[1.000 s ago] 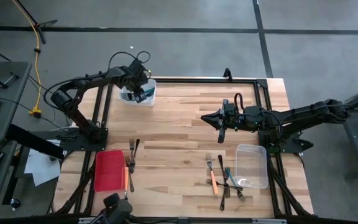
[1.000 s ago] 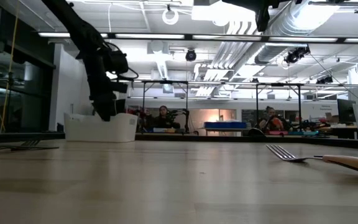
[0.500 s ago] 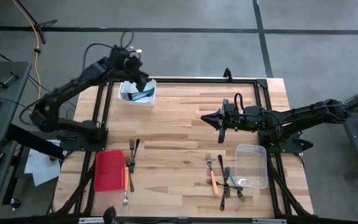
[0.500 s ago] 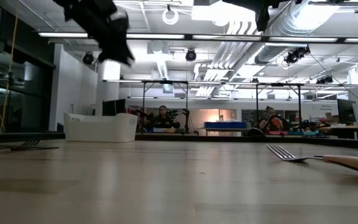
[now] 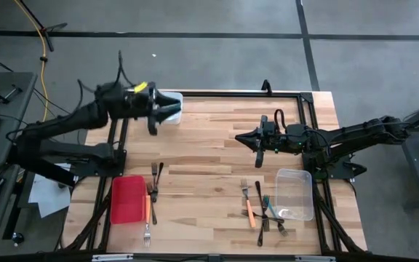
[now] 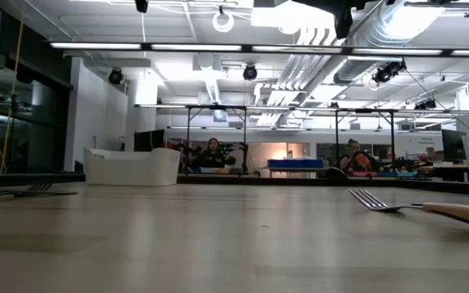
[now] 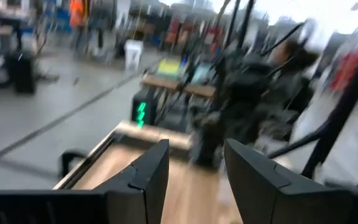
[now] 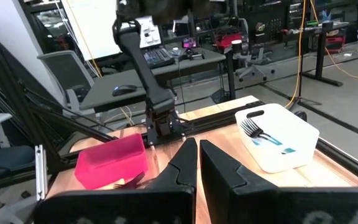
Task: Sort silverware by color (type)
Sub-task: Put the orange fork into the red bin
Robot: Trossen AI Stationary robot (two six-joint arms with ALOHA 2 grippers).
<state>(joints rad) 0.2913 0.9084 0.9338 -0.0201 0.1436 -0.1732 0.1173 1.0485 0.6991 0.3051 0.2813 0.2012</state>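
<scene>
- The left gripper is seen raised above the desk beside the white tub at the far left corner; its fingers are spread apart with nothing between them.
- The white tub is seen to hold a teal-blue utensil and a dark fork, so a drop into it is judged complete.
- The right gripper hangs over the middle of the desk with its fingers nearly together and empty; that arm is judged to be waiting.
- The unsorted silverware lies in two groups: two dark forks and an orange-handled piece just beside the red tray, and a cluster near the clear tub made up of an orange-handled fork, a dark fork and a teal-blue fork, with more crossed beneath them.
- The step in hand is judged to be the return for another piece.
- The next move calls for the left gripper to be carried to the forks by the red tray, lowered across one slim handle, and closed on that single piece without its neighbour being caught.
</scene>
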